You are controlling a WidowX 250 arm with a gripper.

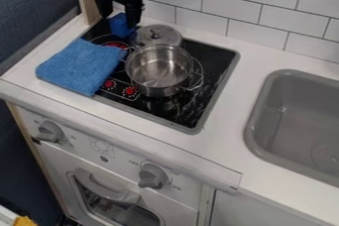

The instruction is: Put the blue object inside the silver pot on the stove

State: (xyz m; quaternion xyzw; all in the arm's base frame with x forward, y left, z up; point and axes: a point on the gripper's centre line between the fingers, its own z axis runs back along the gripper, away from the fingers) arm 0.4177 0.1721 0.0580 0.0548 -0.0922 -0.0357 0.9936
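Silver pot [159, 71] open at top, unobstructed from above, handle [196, 86] jutting right, lid [159, 34] just behind, blue cloth [83, 66] at left, free stove [217, 61] surface and tabletop [246, 74] to right, tiled wall [242, 9] bounding rear

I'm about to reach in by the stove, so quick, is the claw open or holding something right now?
Claw: at the small blue object; open, not closed on it.
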